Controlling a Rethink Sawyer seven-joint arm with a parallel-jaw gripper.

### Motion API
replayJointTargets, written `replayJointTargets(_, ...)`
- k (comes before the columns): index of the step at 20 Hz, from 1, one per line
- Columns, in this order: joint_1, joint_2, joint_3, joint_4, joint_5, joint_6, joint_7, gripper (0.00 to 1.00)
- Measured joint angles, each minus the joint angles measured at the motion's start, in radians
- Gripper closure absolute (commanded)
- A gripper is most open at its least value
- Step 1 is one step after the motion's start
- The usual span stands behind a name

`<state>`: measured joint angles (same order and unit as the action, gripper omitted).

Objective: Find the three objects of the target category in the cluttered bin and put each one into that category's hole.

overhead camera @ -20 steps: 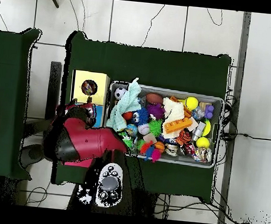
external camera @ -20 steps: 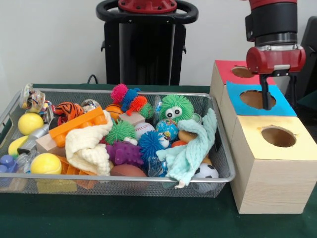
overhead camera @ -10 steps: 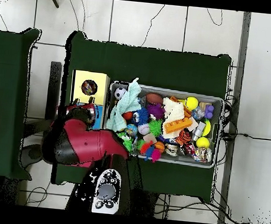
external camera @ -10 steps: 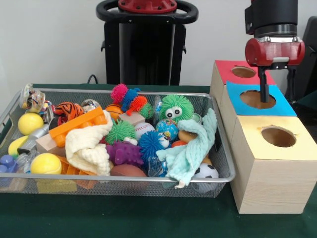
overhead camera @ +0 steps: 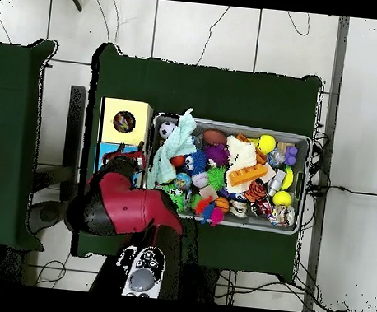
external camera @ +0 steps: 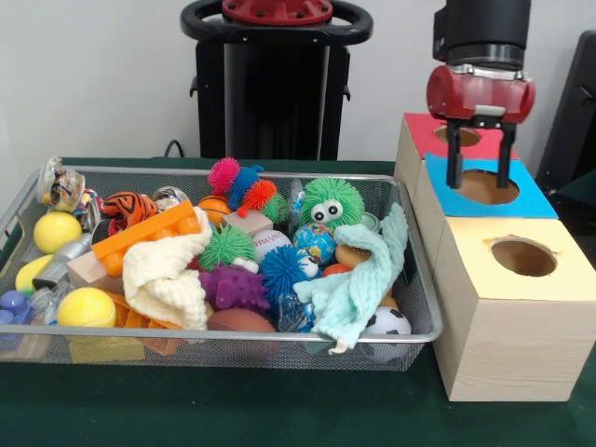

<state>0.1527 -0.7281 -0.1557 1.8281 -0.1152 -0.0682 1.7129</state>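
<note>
The wire bin [external camera: 424, 307] sits on the green worktop [external camera: 279, 410] and is full of toys. A green fuzzy ball with big eyes [external camera: 331, 203] lies near the back, a blue spiky ball [external camera: 281, 270] and a purple bumpy toy [external camera: 233, 287] lie in the middle, and a pale green cloth [external camera: 358, 279] hangs over the right end. Just beside the bin stand three wooden boxes with holes: the yellow box [external camera: 540, 279], the blue box [external camera: 531, 197] and the red box [external camera: 424, 130]. The gripper [external camera: 480, 172] hangs over the blue box's hole, its jaws apart and seemingly holding nothing.
</note>
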Motion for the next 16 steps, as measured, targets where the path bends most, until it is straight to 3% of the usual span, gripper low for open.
replayJointTargets(6, -0.015, 0.012, -0.036, -0.001, -0.043, 0.000, 0.000, 0.00)
replayJointTargets(16, -0.243, 0.020, -0.011, 0.000, -0.217, 0.000, 0.000, 0.00)
